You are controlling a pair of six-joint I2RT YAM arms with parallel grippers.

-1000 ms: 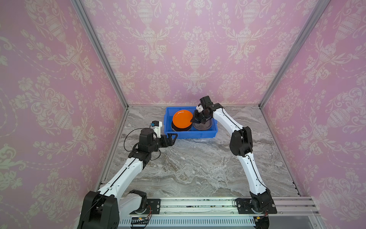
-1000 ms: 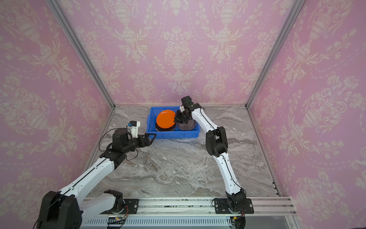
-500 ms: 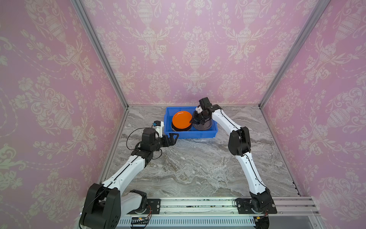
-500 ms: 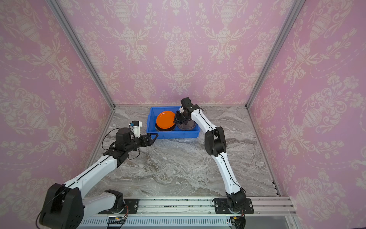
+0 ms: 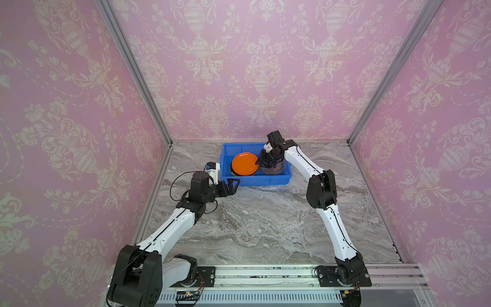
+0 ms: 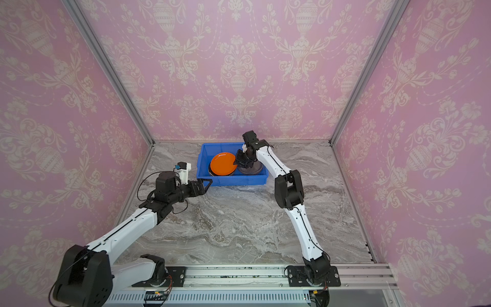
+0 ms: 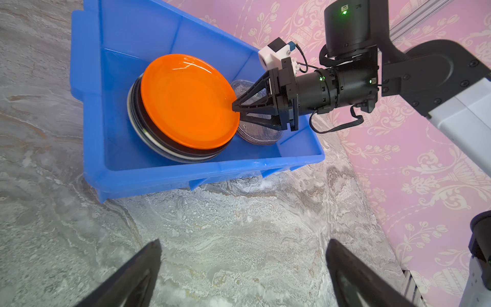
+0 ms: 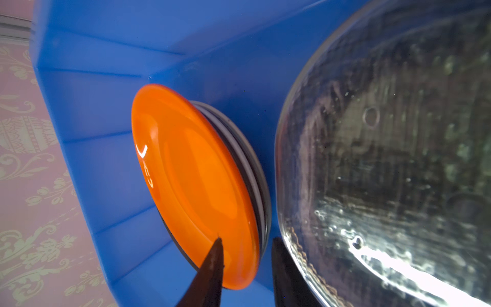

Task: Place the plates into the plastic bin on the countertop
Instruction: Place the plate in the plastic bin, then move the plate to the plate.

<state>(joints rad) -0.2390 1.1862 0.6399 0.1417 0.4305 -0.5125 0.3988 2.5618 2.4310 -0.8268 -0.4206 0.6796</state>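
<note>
the right gripper [image 8: 247,240] reaches into the plastic bin [image 7: 90,106], jaws a little apart around the rim of the orange plate [image 7: 186,101], which lies on top of a stack [image 7: 148,138]. the left gripper [image 7: 243,247] is spread wide, empty, over the countertop [image 5: 265,212] near the bin.

Bright blue plastic bin [image 5: 265,180], rectangular, rimmed, with ribbed walls, set flat near the back wall on a grey marble-veined countertop [image 5: 265,220]. Inside, two stacks side by side. Toward the left of the bin in both top views: glossy orange plate [image 7: 186,101], round, face up, on top of a pile of black and white-rimmed plates [image 7: 148,139], shifted toward its neighbour. Just beside it: low stack of clear textured glass plates [image 7: 261,135], rounded corners, lying flat.
</note>
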